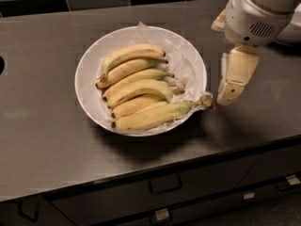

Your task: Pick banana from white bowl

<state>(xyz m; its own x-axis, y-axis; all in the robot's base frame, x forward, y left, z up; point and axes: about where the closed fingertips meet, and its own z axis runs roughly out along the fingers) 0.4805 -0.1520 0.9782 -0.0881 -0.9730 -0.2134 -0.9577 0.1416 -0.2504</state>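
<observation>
A large shallow white bowl (pixel 89 65) lined with crinkled white paper sits on the dark counter. Several yellow bananas (pixel 141 91) lie side by side in it. The front banana's stem (pixel 205 100) sticks out over the right rim. My gripper (pixel 230 91) hangs from the white arm at the right. It is just right of the bowl's rim, close to that stem and apart from the bananas.
The dark grey counter (pixel 42 126) has its front edge below the bowl, with drawers and handles (pixel 164 185) underneath. A black tiled wall runs along the back. A pale object (pixel 294 29) sits at the far right behind the arm.
</observation>
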